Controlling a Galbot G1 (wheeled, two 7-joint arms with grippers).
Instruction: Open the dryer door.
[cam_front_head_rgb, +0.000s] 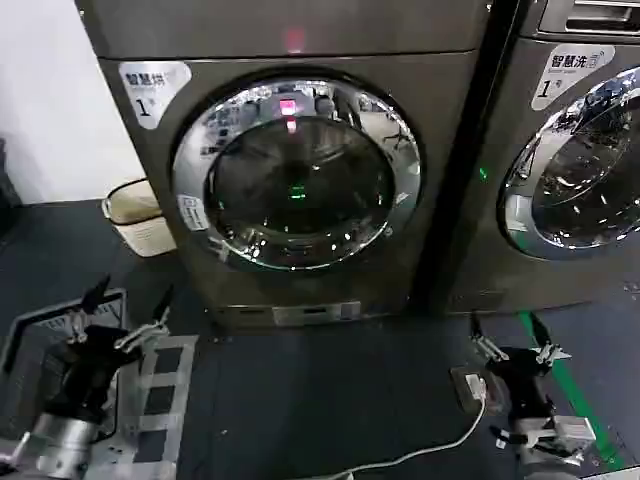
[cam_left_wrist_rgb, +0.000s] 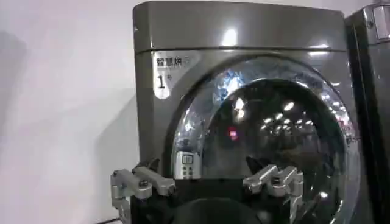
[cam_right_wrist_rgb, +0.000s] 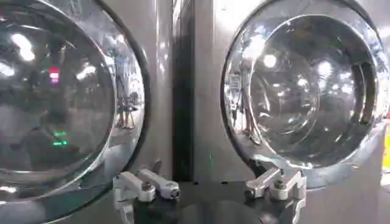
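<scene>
Dryer door shut, well beyond both jaws

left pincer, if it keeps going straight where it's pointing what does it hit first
Most likely the dryer door: from the left wrist view, the open left pincer points at the lower glass and chrome ring. Nothing seems to lie between, though depth is hard to judge.
</scene>
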